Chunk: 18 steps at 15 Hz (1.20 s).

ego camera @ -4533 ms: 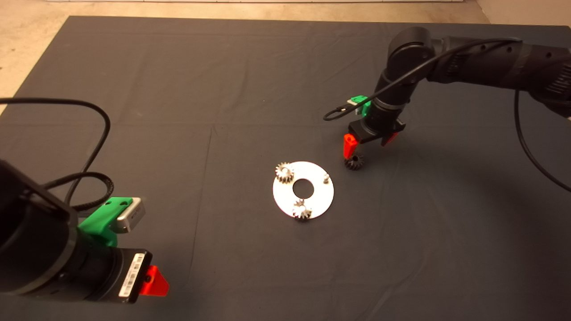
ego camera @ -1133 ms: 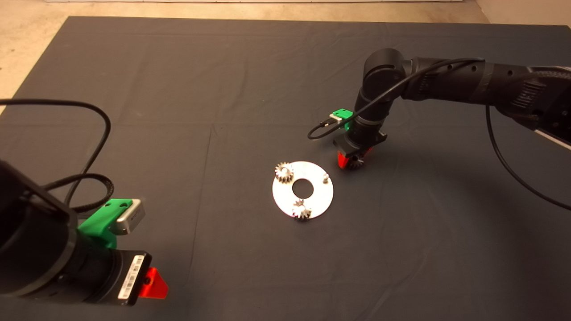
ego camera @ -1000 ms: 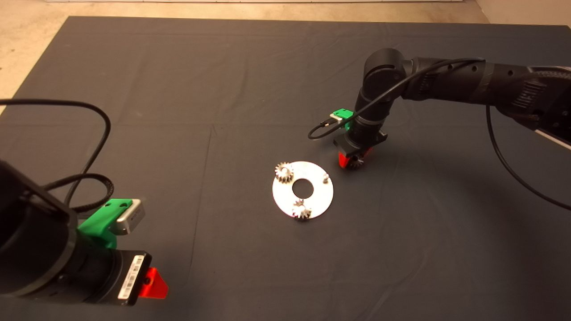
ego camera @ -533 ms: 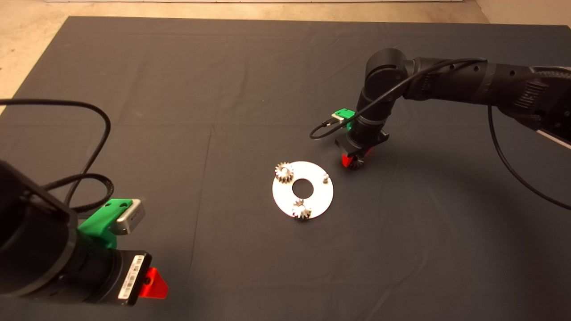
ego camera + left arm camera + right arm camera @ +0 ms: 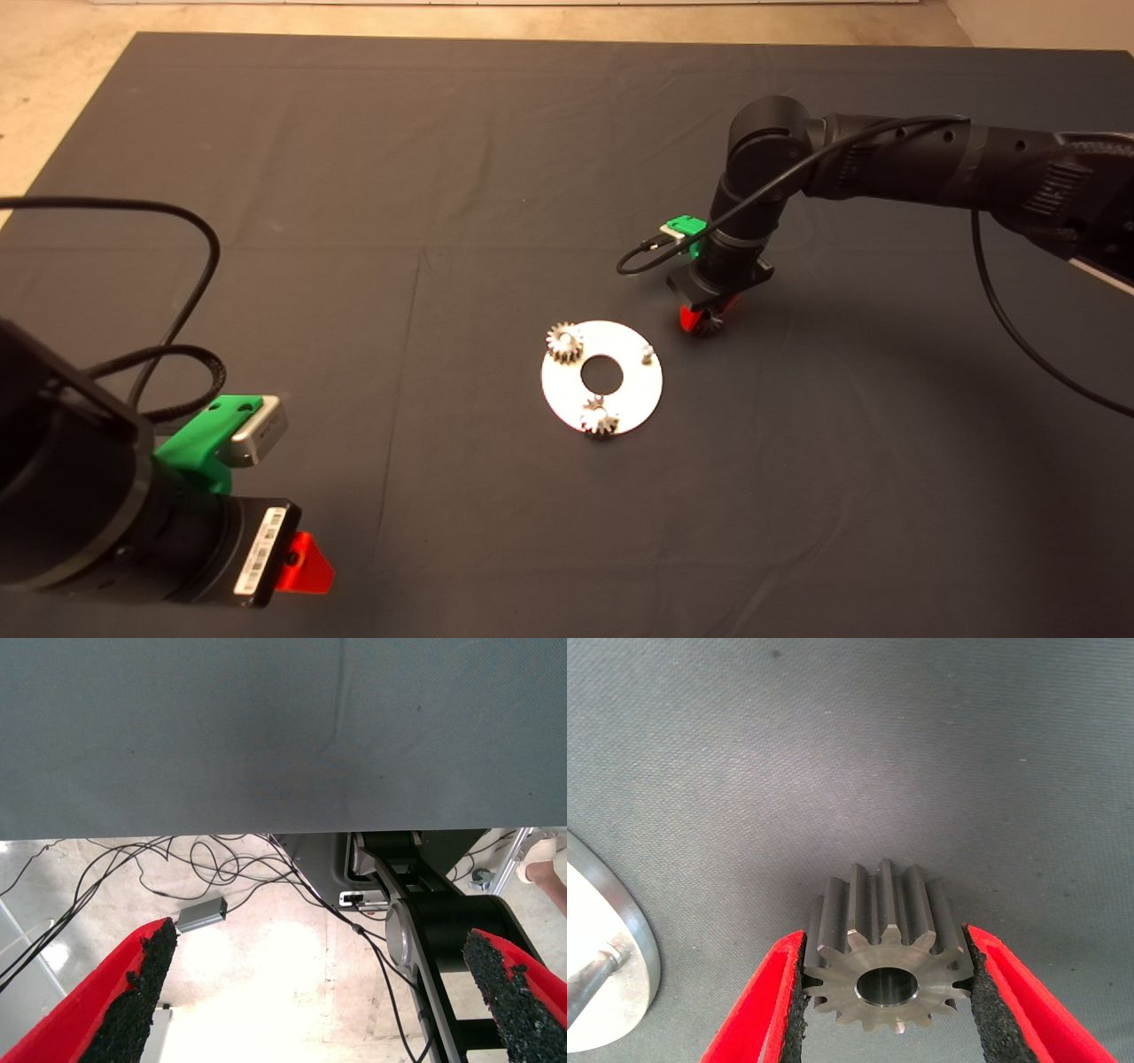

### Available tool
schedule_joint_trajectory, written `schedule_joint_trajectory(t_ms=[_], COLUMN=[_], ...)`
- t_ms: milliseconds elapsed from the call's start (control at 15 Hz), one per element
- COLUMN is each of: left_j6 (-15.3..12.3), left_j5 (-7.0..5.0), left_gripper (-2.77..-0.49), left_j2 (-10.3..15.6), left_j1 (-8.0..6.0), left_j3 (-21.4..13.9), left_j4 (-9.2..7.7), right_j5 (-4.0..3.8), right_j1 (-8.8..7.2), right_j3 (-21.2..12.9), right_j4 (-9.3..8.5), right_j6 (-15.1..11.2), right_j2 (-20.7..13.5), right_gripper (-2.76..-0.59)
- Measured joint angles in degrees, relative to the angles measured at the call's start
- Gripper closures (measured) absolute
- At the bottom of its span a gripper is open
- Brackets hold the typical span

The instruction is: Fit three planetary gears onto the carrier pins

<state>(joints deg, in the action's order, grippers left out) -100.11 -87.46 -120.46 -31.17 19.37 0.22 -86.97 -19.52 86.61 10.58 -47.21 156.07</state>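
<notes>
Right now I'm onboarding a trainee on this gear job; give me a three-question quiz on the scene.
1. How many planetary gears sit on the disc?
2. True or false: the right gripper has its fingers shut on a gear.
3. Which pin is bare: A) the one nearest the right gripper, B) the one nearest the left gripper?

Key: 1) two; 2) true; 3) A

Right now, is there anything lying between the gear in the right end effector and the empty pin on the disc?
No. The head view shows only bare dark mat and disc rim between the held gear and the free pin.
</notes>
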Motion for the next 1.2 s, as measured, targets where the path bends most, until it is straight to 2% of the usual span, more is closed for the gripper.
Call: schedule_joint_trajectory(t_ms=[533,667,933,1200], left_j6=[0.0,0.0,0.0,0.0], left_j5=[0.0,0.0,0.02,0.02], left_gripper=[-2.33,-2.33,-2.33,-2.33], left_j2=[0.0,0.0,0.0,0.0], left_j1=[0.0,0.0,0.0,0.0], left_j3=[0.0,0.0,0.0,0.0], left_j4=[0.0,0.0,-0.01,-0.01], right_j5=[-0.13,-0.49,-0.29,-0.51], right_j1=[-0.13,-1.1,-4.23,-6.33], right_j3=[-0.5,-0.4,-0.5,-0.8], right_j4=[0.27,0.33,-0.22,-1.96], right_j6=[-0.2,-0.2,-0.2,-0.5], right_j2=[0.0,0.5,2.5,2.7], right_gripper=[-1.1,-1.1,-1.1,-1.1])
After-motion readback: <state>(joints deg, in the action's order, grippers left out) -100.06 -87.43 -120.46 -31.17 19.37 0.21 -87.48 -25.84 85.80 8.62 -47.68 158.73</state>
